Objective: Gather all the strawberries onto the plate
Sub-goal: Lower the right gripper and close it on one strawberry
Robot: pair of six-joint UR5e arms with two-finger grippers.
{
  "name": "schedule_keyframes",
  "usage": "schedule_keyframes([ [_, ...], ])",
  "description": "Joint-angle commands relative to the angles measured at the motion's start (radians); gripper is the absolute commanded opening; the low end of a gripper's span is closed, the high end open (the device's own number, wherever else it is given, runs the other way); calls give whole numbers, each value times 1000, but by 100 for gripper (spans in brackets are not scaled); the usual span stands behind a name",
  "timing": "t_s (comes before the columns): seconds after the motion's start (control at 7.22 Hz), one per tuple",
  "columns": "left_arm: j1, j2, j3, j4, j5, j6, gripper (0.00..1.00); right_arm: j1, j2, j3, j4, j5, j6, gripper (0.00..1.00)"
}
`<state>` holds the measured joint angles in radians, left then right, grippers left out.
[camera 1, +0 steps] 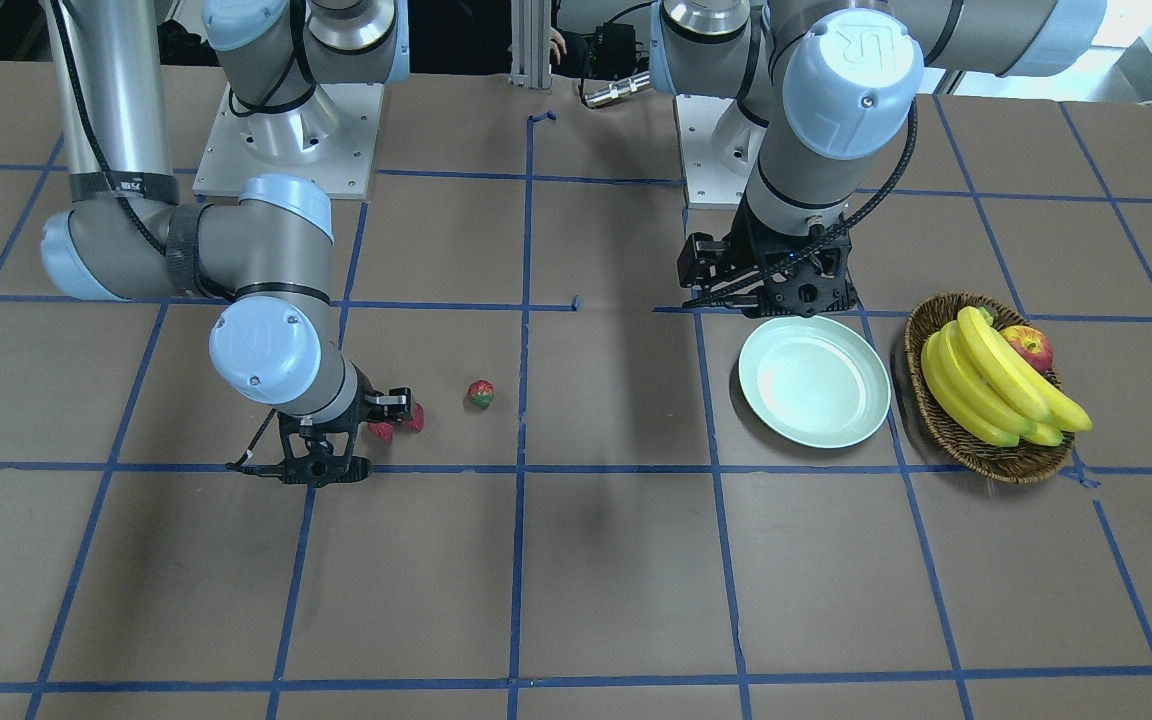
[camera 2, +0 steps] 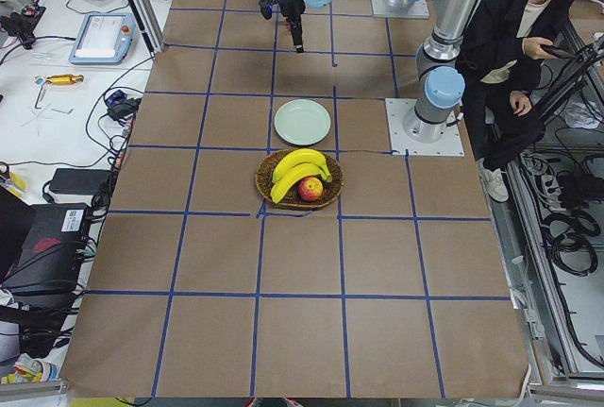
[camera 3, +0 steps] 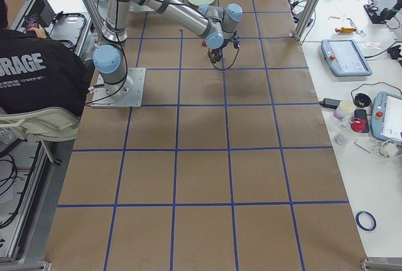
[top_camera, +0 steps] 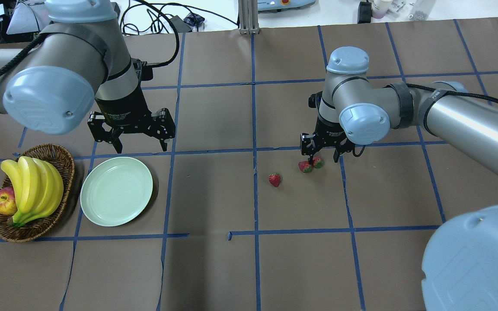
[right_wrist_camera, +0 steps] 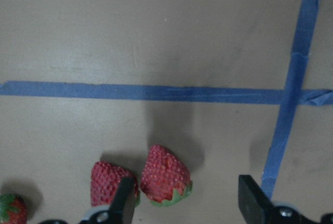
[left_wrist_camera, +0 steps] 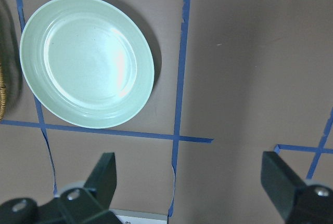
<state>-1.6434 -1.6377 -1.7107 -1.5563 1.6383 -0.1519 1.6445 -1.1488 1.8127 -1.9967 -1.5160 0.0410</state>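
Note:
Three red strawberries lie on the brown table. One [top_camera: 275,179] lies alone; two [top_camera: 305,166] [top_camera: 317,162] lie side by side. My right gripper [top_camera: 324,159] is open and low over that pair. In the right wrist view one strawberry [right_wrist_camera: 164,174] sits between the open fingers [right_wrist_camera: 252,198], a second [right_wrist_camera: 110,181] lies by the other finger, and the third [right_wrist_camera: 10,208] is at the edge. The pale mint-green plate [top_camera: 116,191] holds nothing. My left gripper [top_camera: 138,144] is open and hangs just beyond the plate [left_wrist_camera: 87,61].
A brown wicker basket [top_camera: 61,157] with bananas [top_camera: 33,185] and a red-yellow apple [top_camera: 3,203] stands right beside the plate. Blue tape lines cross the table. A person sits by the robot's base in the exterior left view [camera 2: 528,39].

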Motion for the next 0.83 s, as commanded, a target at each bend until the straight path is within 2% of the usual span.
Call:
schedule_keyframes([
  [0.0, -1, 1, -6, -1, 0, 0, 100, 0, 0, -24, -4, 7, 121, 76],
  [0.28, -1, -1, -7, 1, -2, 0, 100, 0, 4, -27, -7, 80, 274, 76],
  [0.42, -3, -1, -9, 1, -2, 0, 100, 0, 1, -20, -7, 77, 345, 76],
  [0.69, -3, -1, -9, 1, -2, 2, 100, 0, 0, -10, 6, 59, 353, 75],
])
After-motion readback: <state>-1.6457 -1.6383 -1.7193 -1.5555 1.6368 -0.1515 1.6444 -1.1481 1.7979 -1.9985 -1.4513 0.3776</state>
